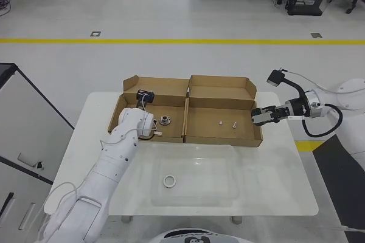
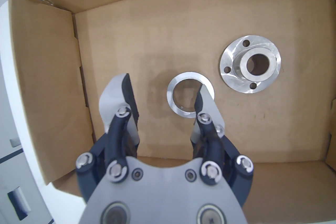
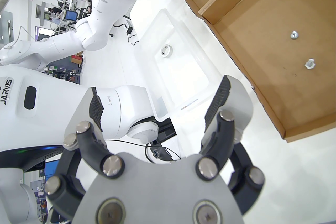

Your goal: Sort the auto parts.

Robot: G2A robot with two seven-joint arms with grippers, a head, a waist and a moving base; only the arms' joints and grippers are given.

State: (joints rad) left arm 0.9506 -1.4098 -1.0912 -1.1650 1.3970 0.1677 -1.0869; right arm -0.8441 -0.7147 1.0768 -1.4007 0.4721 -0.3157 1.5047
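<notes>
1. left claw [image 2: 162, 88] hangs open and empty, low inside the left cardboard box [image 2: 183, 33]. one fingertip [image 2: 206, 107] overlaps the hole of a metal ring [image 2: 170, 95] lying flat on the box floor; i cannot tell whether it touches.
2. right claw [image 3: 159, 87] is spread wide and holds nothing, over the worktop [image 1: 280, 182] just beside the right box [image 3: 262, 57].
3. the ring looks like machined steel: stiff, smooth, probably slippery and dense for its size. a pinch across the band, one finger inside the hole and one outside, should hold best.
4. near it sits a flange [image 2: 231, 57], a round plate with three holes and a raised collar. the collar looks like the natural place to grip.
5. two small bolts [image 3: 294, 35] rest in the right box, and another ring [image 3: 166, 50] lies in the clear tray [image 3: 189, 70].
</notes>
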